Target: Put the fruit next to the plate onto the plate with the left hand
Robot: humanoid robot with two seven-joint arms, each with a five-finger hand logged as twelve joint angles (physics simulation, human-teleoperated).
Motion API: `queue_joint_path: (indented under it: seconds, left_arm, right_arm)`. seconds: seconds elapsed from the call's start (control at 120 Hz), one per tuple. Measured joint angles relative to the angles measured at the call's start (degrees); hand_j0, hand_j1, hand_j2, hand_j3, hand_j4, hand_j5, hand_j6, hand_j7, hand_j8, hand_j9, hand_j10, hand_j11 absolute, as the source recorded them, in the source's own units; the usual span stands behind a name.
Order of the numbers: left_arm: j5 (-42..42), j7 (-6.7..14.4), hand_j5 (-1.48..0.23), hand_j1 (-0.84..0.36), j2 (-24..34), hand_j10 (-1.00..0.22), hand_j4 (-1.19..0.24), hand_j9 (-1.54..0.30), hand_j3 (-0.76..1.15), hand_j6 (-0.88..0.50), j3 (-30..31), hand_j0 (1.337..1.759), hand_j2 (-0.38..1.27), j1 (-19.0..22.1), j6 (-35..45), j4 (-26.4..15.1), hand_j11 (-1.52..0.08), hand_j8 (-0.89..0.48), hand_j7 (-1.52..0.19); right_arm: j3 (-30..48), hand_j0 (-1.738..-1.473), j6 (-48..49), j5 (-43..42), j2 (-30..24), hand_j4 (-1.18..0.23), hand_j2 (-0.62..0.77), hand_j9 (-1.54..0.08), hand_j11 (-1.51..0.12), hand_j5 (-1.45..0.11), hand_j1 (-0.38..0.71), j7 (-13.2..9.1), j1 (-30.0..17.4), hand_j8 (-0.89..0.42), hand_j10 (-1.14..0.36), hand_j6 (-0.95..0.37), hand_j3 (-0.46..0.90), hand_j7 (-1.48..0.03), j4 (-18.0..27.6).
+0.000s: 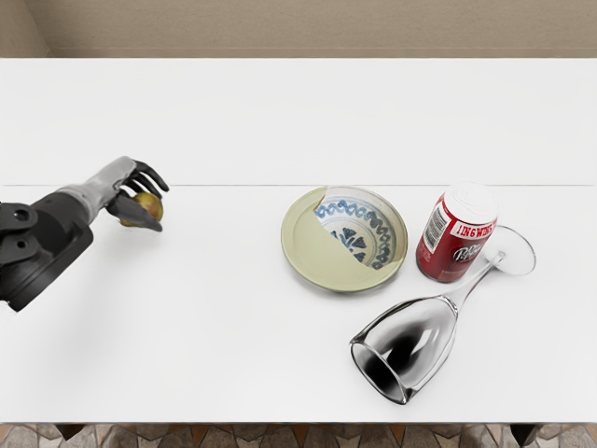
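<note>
The left hand (136,190), grey metal with dark fingers, is curled around the fruit (149,206), a small round yellowish thing with a reddish blush, wrapped from above and the side. Whether the fruit touches the smooth white table (233,327) cannot be told. It sits well left of the plate (299,248), a shallow round dish with a cream rim and a blue pattern, holding nothing. Right of the plate stands a red can (455,238), and a clear wine glass (410,350) lies on its side.
</note>
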Motion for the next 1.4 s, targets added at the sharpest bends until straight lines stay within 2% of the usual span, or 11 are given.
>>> queue_joint_path:
  seconds: [0.2,0.308,0.725,1.0,1.4]
  left_arm:
    - [-0.15,0.01,-0.85,-0.30,-3.61,-0.61,-0.63,-0.85,0.00,-0.61,-0.32,1.657,0.42,-2.89,-0.01,-0.03,-0.85,-0.48,-0.85]
    - [-0.33,0.12,-0.85,-0.30,-5.78,-0.60,-0.63,-0.85,0.00,-0.61,-0.54,1.657,0.41,-4.13,-0.03,-0.04,-0.85,-0.48,-0.85]
    - [-0.54,3.88,-0.86,-0.34,-14.20,-0.58,-0.63,-0.85,0.00,-0.60,-2.22,1.656,0.49,-7.34,-0.02,-0.04,-0.85,-0.47,-0.86]
    - [-0.74,6.05,-0.86,-0.32,-20.20,-0.60,-0.63,-0.86,0.00,-0.61,-3.52,1.657,0.45,-8.84,-0.01,0.00,-0.85,-0.48,-0.86]
    - [-0.69,7.23,-0.86,-0.31,-26.76,-0.60,-0.64,-0.86,0.00,-0.62,-4.26,1.657,0.43,-9.30,0.00,0.44,-0.85,-0.48,-0.86]
  right_arm:
    - [0.01,-1.658,0.00,0.00,0.00,-0.01,0.00,-0.02,-0.02,-0.02,-0.33,0.00,0.00,-0.01,-0.01,-0.01,0.00,-0.02,0.02]
    - [0.00,-1.658,0.00,0.00,0.00,-0.01,0.00,-0.02,-0.02,-0.02,-0.33,0.00,0.00,-0.01,-0.01,-0.01,0.00,-0.02,0.02]
    - [0.01,-1.658,0.00,-0.01,0.00,-0.01,0.00,-0.02,-0.02,-0.02,-0.33,0.00,0.00,-0.01,-0.01,-0.01,0.00,-0.02,0.01]
    - [0.00,-1.658,0.00,0.00,0.00,-0.01,0.00,-0.02,-0.02,-0.02,-0.33,0.00,0.00,-0.01,-0.01,-0.01,0.00,-0.02,0.01]
    - [0.00,-1.658,0.00,0.00,0.00,-0.01,0.00,-0.02,-0.02,-0.02,-0.33,0.00,-0.01,-0.01,-0.01,-0.01,0.00,-0.02,0.01]
